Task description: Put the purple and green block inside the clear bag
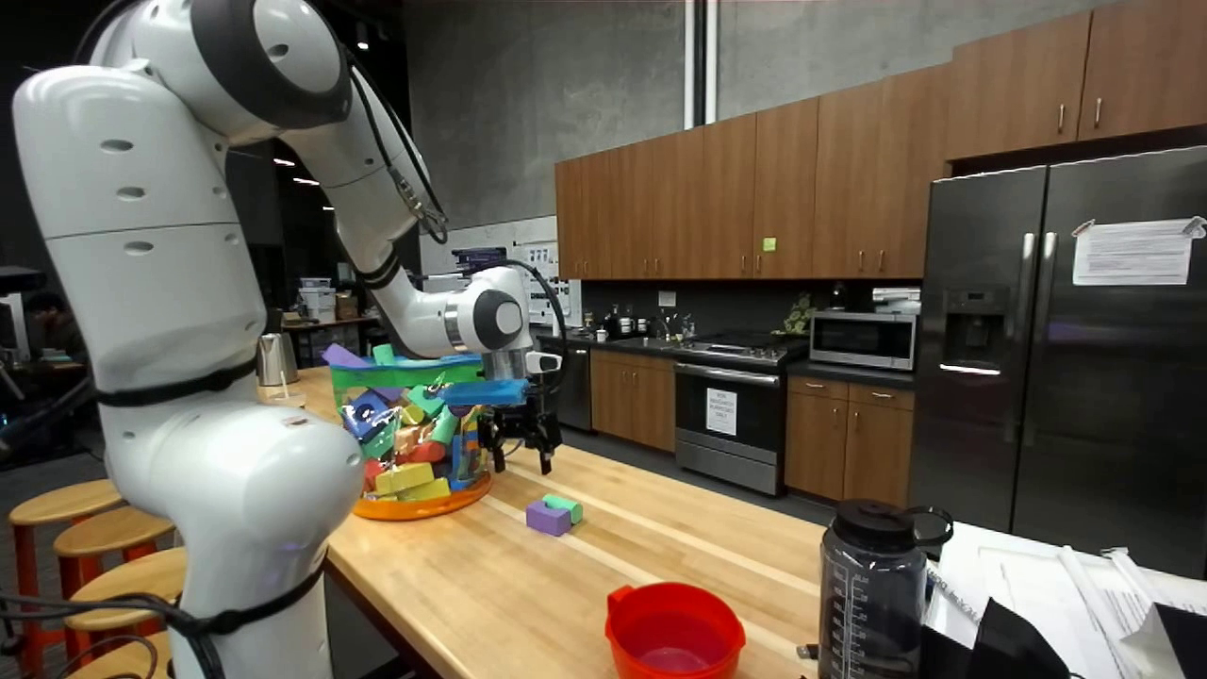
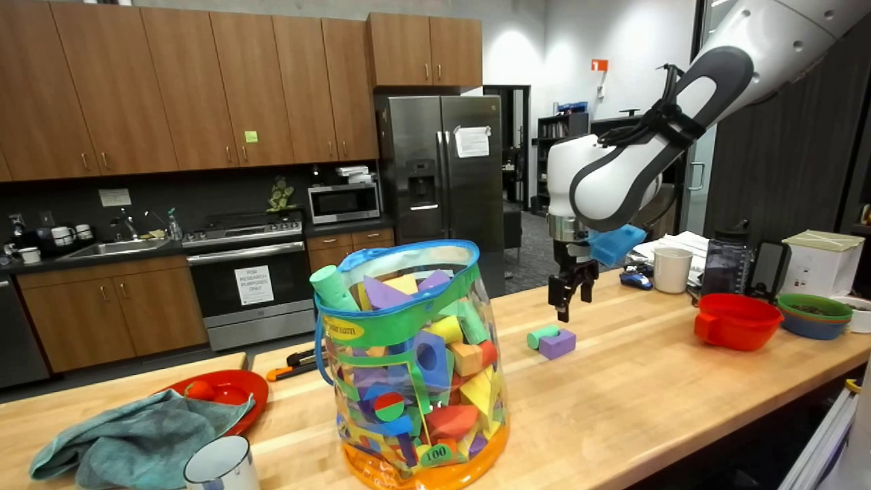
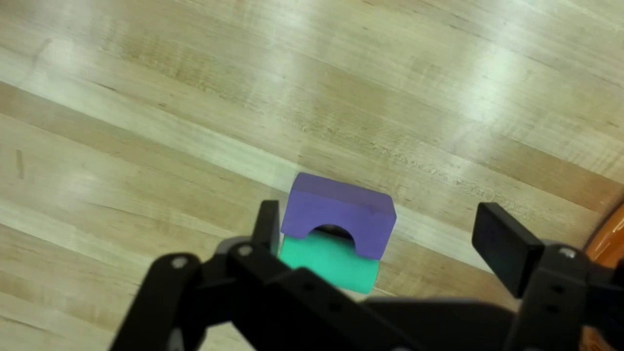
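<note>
On the wooden counter lies the purple block [image 3: 341, 209], an arch with a half-round cut, close against the rounded green block [image 3: 326, 263]. Both exterior views show this purple block [image 2: 557, 345] and green block [image 2: 542, 335] on the counter, apart from the bag. The clear bag [image 2: 381, 330] stands upright, its blue-rimmed mouth open, full of coloured blocks. My gripper [image 2: 575, 307] hangs above the pair, fingers down and wide apart, holding nothing. From the wrist, the blocks appear between the open gripper's [image 3: 380, 219] fingers, nearer the left one; a finger linkage hides part of the green block.
Beyond the blocks, away from the bag, sits a red bowl [image 2: 738, 327], with stacked bowls [image 2: 813, 318] and a dark bottle [image 1: 872, 594] nearby. A red plate [image 2: 238, 391], teal cloth [image 2: 136, 429] and mug [image 2: 221, 466] are on the bag's far side. The bag's orange base [image 3: 612, 239] edges into the wrist view.
</note>
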